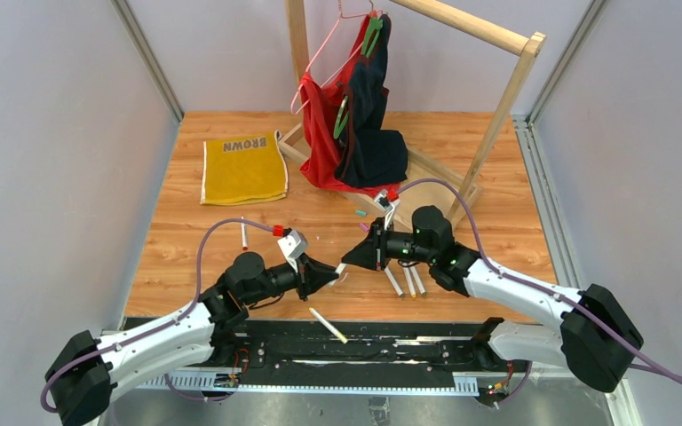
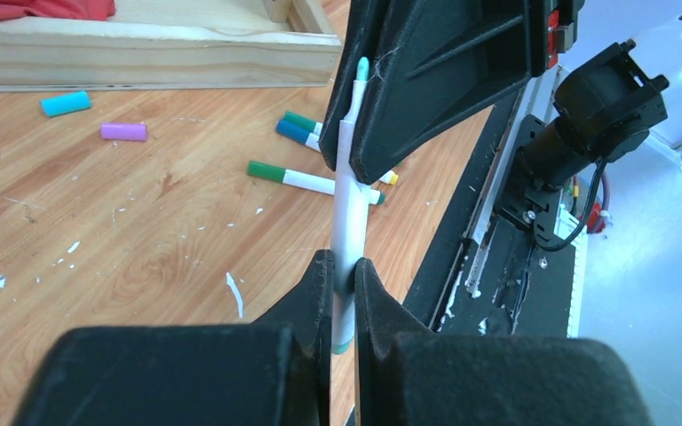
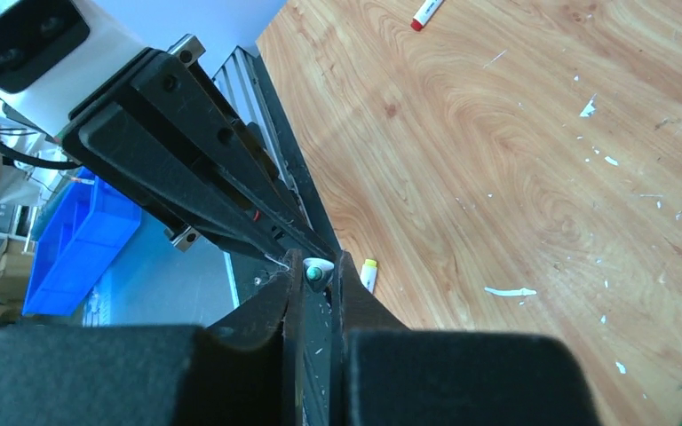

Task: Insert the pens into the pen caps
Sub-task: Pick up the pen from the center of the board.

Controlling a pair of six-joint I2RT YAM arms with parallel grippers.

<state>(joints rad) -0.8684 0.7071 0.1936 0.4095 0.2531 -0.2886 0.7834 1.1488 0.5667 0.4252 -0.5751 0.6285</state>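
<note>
The left claw (image 2: 342,266) is clamped low on the barrel of a thin white-barrelled marker pen with a teal tip (image 2: 348,191), so the pen stands up out of the pads with its tip pointing away from the wrist; the right claw (image 3: 317,264) meets it head-on, its fingers set close on either side of the tip end, which shows between them as a small white ring with a dark green centre. From above, the two claws are nose to nose over the near middle of the light wooden table (image 1: 169,257), with the pen bridging them. Just beside the right claw lie three more white pens (image 1: 407,281), side by side, with green, blue and yellow ends showing in the left wrist view; a yellow-tipped white pen (image 1: 329,325) lies at the table's near edge by the black rail; a red-tipped white pen (image 1: 243,233) lies well off to the left. Farther back, near the pale wooden rack base (image 2: 142,53), a short teal plastic cap (image 2: 65,104) and a short purple plastic cap (image 2: 124,131) lie a little apart on the boards; a folded yellow cloth (image 1: 243,169) lies at the back left.
</note>
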